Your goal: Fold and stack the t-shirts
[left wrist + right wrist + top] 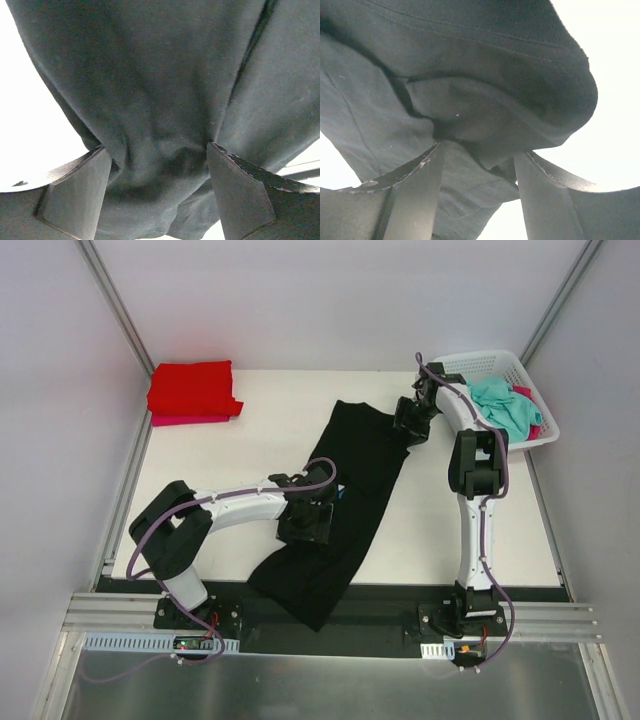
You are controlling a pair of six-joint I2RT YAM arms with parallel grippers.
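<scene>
A black t-shirt [350, 470] lies stretched diagonally across the white table, its near end hanging over the front edge. A sliver of its blue print [341, 491] shows beside my left wrist. My left gripper [305, 523] is open around a bunch of the black cloth [155, 165] at mid-shirt. My right gripper [412, 422] is part open around the shirt's far right corner [485, 125]. A folded red t-shirt [192, 387] lies on a folded pink one [185, 420] at the far left. A teal t-shirt [503, 406] lies crumpled in the basket.
A white mesh basket [482, 358] stands at the far right corner, with a pink cloth [524, 394] under the teal one. Grey walls close in the table on both sides. A metal rail [330, 625] runs along the near edge.
</scene>
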